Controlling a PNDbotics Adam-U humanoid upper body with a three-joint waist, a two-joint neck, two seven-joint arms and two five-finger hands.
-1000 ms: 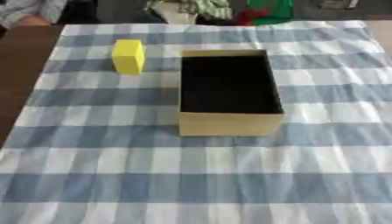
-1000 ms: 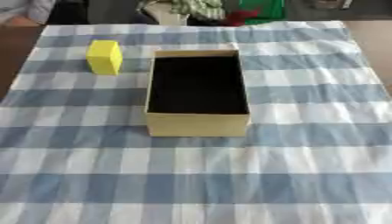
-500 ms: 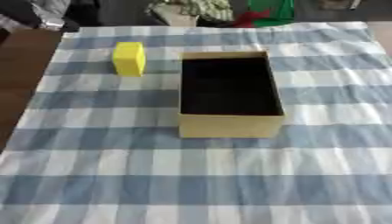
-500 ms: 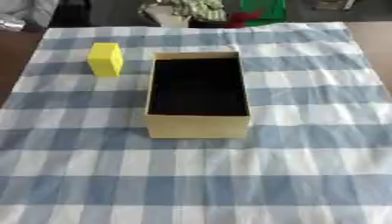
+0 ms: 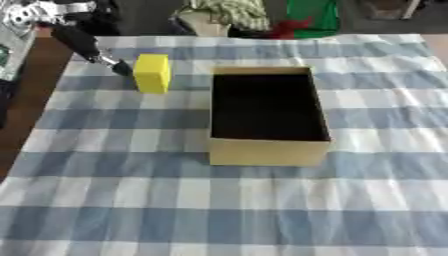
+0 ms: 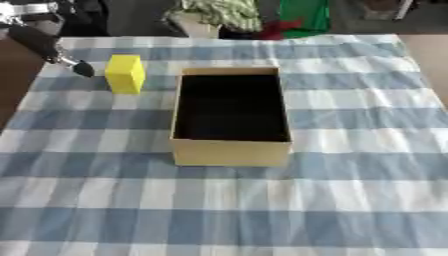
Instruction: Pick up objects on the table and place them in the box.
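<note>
Far left: the left hand enters from the upper left corner, above the bare brown table edge and the left margin of the cloth. Some silver metal shows, and dark fingers, stretched out straight and slanting down toward the right, with the tip just beside the left face of the yellow block. Whether the tip touches the block cannot be told; it looks at most a sliver apart. Nothing is held in the fingers; they are extended, not curled.

The yellow block stands upright on the blue and white checked cloth, in the upper left part of the table, left of the box and clearly apart from it. It is outside the box.

Centre: the cardboard box sits open-topped on the cloth, long side running away from the camera. Its walls are tan, its inside is dark, and nothing can be made out within.

Right: the cloth continues to the right edge with only checks on it. The right hand shows in neither view.

Far edge, beyond the cloth: some clutter, including a striped pale green bundle and something green and red.
</note>
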